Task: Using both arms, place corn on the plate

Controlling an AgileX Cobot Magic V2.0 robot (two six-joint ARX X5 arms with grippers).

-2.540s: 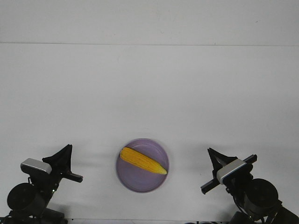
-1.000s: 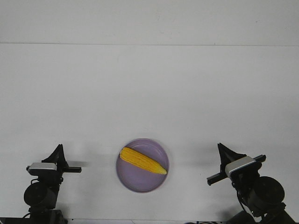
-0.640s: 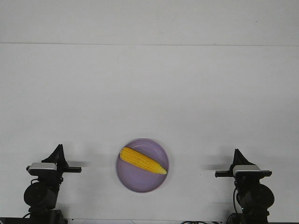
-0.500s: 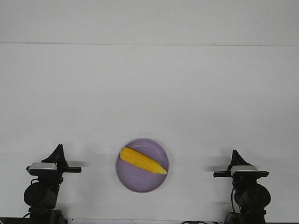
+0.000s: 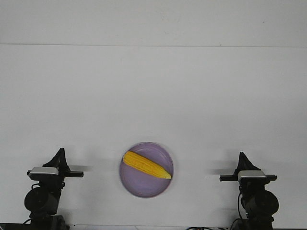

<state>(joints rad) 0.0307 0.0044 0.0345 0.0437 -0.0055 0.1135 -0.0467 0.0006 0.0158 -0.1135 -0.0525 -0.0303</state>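
corn (image 5: 146, 165) lies diagonally across the plate (image 5: 139, 188) (pointed end toward the right arm), left gripper (image 5: 59, 156) and right gripper (image 5: 242, 160) well clear on either side of the plate, both holding nothing, jaws shut.

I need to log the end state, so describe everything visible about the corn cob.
The small yellow-orange corn cob lies flat on the round lavender-purple plate, set diagonally: its blunt, thicker end points to the far left, its tapered tip to the near right, close to the rim. Rows of kernels give it a bumpy, slightly glossy look. It is whole and sits entirely within the plate. Only the plate touches it; neither gripper is near it.
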